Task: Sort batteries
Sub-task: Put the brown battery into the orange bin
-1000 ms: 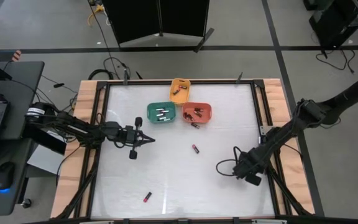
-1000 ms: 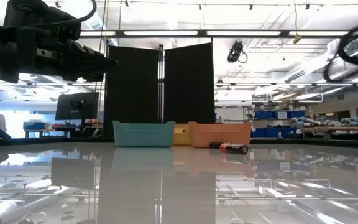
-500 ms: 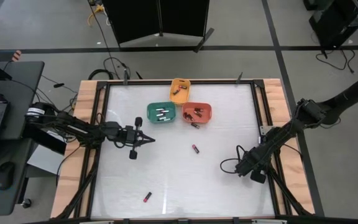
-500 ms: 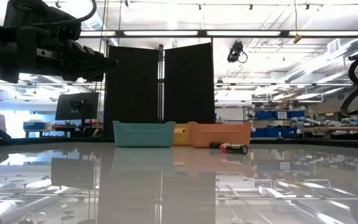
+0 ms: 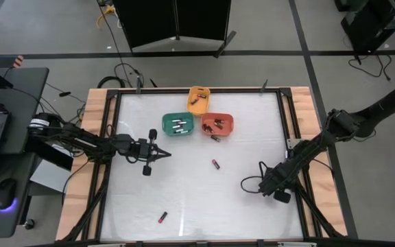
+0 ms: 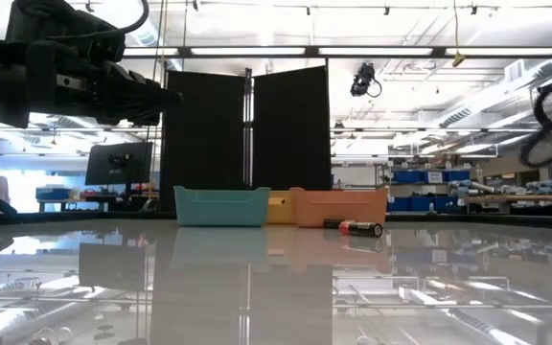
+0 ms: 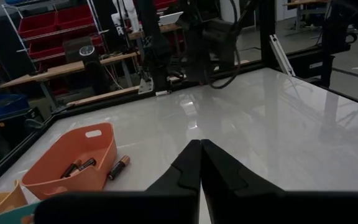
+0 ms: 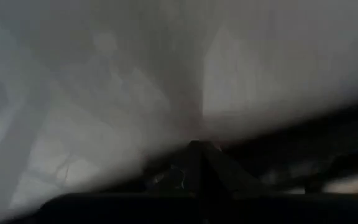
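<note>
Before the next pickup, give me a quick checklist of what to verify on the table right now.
1. Left gripper shut and empty, mid-table: ok.
2. Right gripper shut, holding nothing visible: ok.
3. Loose batteries remain: one mid-table, one near the front edge, one beside the orange bin: not ok.
4. Green bin, yellow bin and orange bin upright: ok.
5. Battery sizes match their bins: cannot tell.

The left gripper (image 5: 164, 154) hovers closed and empty at mid-left, while the right gripper (image 5: 262, 185) hangs closed low at the right.
</note>
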Action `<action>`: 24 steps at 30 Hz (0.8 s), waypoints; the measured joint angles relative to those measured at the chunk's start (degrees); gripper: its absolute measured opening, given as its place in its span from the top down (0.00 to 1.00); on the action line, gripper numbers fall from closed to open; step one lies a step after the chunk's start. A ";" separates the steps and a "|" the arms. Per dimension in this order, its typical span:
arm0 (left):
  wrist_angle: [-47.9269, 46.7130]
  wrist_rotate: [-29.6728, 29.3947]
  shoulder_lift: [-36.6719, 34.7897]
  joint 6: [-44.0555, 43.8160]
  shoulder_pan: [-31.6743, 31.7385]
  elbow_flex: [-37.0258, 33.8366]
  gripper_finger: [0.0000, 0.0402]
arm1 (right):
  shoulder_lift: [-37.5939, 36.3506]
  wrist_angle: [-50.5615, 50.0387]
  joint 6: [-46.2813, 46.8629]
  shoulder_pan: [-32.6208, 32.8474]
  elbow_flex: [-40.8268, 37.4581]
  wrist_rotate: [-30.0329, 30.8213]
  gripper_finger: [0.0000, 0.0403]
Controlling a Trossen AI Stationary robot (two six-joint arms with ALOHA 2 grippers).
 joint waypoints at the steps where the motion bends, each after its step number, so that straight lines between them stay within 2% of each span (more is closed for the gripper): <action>1: 0.00 0.00 0.00 -0.02 0.00 0.00 0.96 | 0.05 0.01 0.01 -0.02 0.68 0.78 0.97; 8: 0.00 0.00 0.00 -0.02 0.00 0.02 0.96 | -0.01 -3.14 2.16 -0.60 6.24 4.71 0.97; 12: 0.00 0.00 0.00 -0.04 0.00 0.01 0.96 | -0.02 -5.41 14.36 -2.38 8.79 3.59 0.94; 16: -0.01 0.00 0.00 -0.16 0.00 0.02 0.96 | -0.03 -3.89 27.91 -3.86 9.58 3.63 0.85; 24: -0.44 0.00 0.00 -0.61 0.00 0.02 0.96 | -0.03 0.77 39.75 -4.61 9.58 8.20 0.61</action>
